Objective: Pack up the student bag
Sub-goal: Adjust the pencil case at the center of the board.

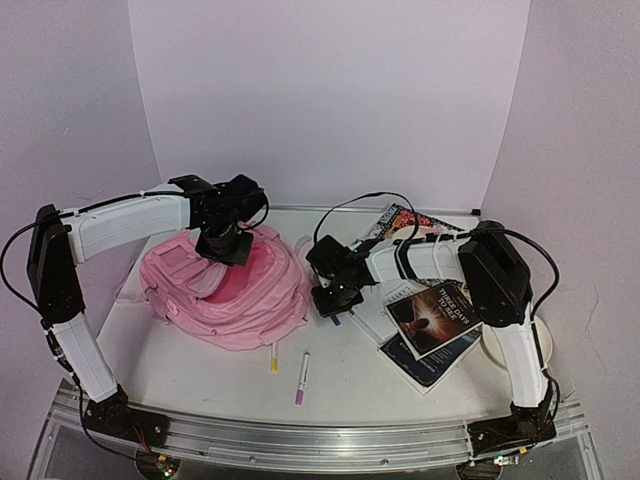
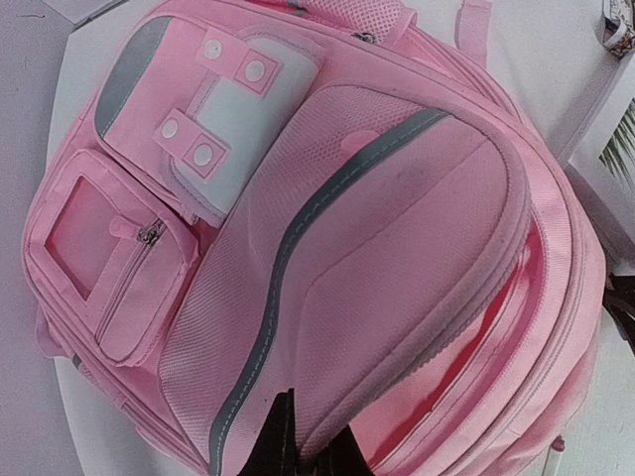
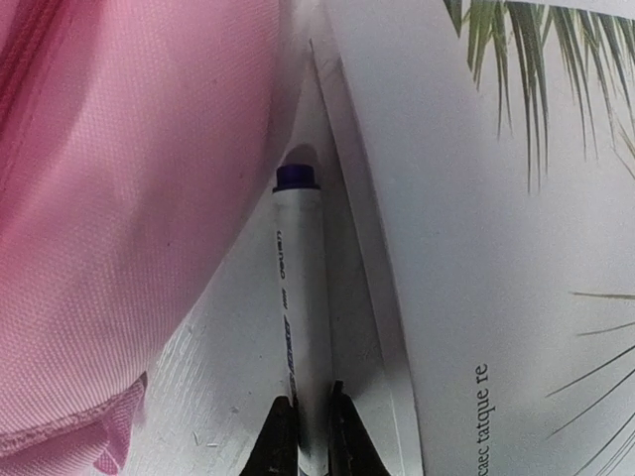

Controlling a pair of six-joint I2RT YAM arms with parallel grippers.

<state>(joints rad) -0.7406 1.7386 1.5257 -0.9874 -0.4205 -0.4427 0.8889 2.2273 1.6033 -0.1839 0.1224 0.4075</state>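
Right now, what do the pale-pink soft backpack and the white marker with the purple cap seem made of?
The pale-pink soft backpack: matte woven synthetic fabric, judging by its fine mesh texture and stitched seams; its white patches look smoother, perhaps faux leather. The white marker with the purple cap: probably hard plastic, smooth barrel with printed lettering.

pen (image 3: 298,297) hemmed between student bag (image 3: 119,198), book (image 3: 496,248)
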